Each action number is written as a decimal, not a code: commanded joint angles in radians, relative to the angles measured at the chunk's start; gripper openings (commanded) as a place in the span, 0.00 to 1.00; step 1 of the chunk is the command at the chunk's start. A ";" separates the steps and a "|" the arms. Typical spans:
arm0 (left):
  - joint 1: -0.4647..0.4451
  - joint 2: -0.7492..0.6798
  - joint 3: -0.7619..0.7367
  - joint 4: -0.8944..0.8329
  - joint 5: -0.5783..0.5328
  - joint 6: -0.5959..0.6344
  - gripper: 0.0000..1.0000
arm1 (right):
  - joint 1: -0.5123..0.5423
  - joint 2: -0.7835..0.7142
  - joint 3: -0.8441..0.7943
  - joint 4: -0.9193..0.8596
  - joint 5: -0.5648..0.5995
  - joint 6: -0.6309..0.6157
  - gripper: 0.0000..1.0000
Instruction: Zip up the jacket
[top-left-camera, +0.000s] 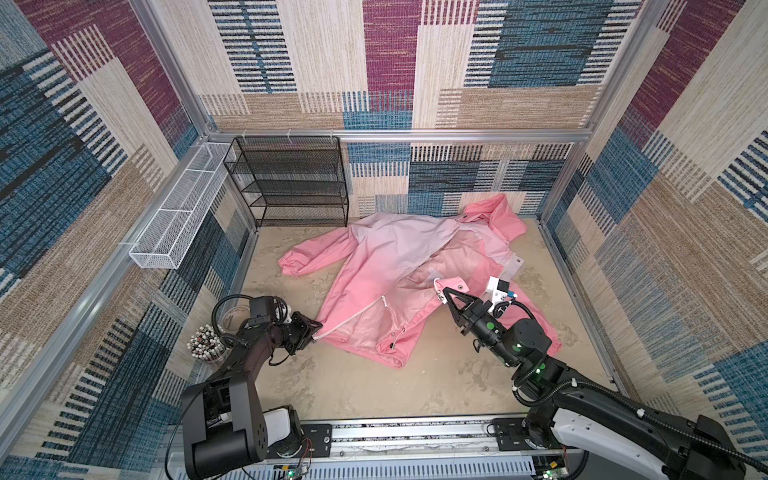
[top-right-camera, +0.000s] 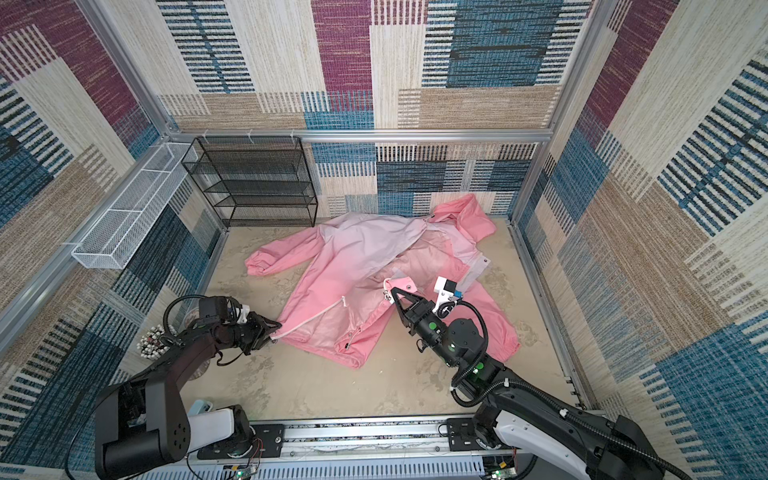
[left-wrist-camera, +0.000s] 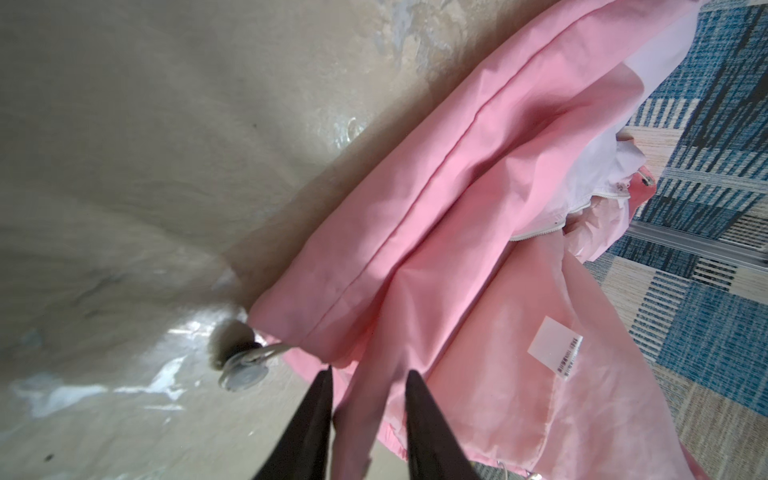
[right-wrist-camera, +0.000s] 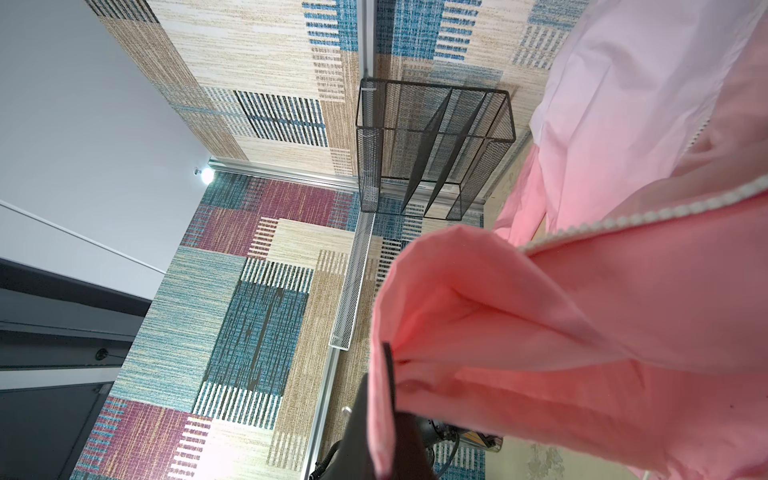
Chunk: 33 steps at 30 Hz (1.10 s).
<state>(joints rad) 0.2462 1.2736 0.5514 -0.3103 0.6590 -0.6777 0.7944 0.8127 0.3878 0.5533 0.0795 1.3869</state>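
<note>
The pink jacket lies spread on the beige table, front open, with the paler lining showing. Its white zipper runs along the open front edge. My left gripper is at the jacket's near-left hem corner. In the left wrist view its jaws stand partly apart around a fold of the hem, beside a drawcord toggle. My right gripper is shut on the jacket's other front edge and holds that flap lifted off the table.
A black mesh shelf stands at the back left. On the left wall hangs a white mesh basket. A jar of markers sits just behind my left arm. Patterned walls enclose the table, and a metal rail runs along the front.
</note>
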 joint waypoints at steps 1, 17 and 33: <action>0.001 -0.001 0.003 0.024 0.034 -0.014 0.22 | 0.000 0.000 0.011 0.022 -0.006 -0.009 0.00; -0.267 -0.346 0.050 0.315 0.028 -0.258 0.00 | 0.000 0.037 0.031 0.157 -0.002 -0.111 0.00; -0.633 -0.185 0.272 0.489 -0.352 -0.314 0.00 | 0.000 0.069 0.189 0.212 0.119 -0.378 0.00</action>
<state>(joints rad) -0.3603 1.0512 0.7670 0.3401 0.3679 -1.0645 0.7944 0.9012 0.5446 0.7685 0.1394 1.0805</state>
